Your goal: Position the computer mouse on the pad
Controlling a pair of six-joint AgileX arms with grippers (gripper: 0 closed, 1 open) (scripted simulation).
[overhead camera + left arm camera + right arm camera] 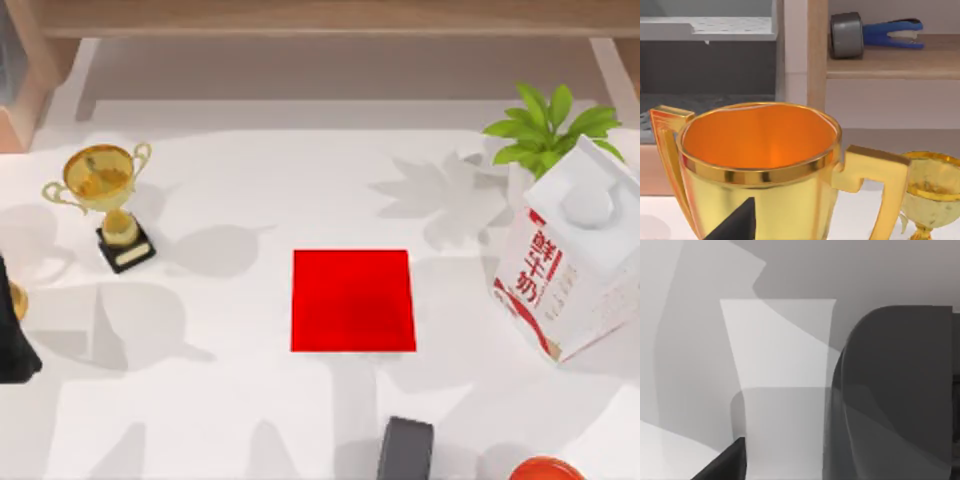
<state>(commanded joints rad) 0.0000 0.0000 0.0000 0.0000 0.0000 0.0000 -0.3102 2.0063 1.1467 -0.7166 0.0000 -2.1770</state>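
The pad (pixel 352 300), a flat bright red square, lies bare in the middle of the white table. The computer mouse (pixel 405 450), a smooth dark grey body, rests on the table just in front of the pad and is cut off by the top view's bottom edge. It looms close in the right wrist view (pixel 895 390), beside a dark sliver of my right gripper (pixel 722 467). My left arm (pixel 14 345) sits at the table's far left edge. A black tip of my left gripper (pixel 737 225) hangs right in front of a gold trophy cup (pixel 760 165).
A gold trophy (pixel 108 200) stands at the back left. A milk carton (pixel 570 265) and a green plant (pixel 548 125) occupy the right side. An orange-red object (pixel 545 468) peeks in at the front right. A shelf holds a grey block (pixel 845 35) and a blue stapler (pixel 892 32).
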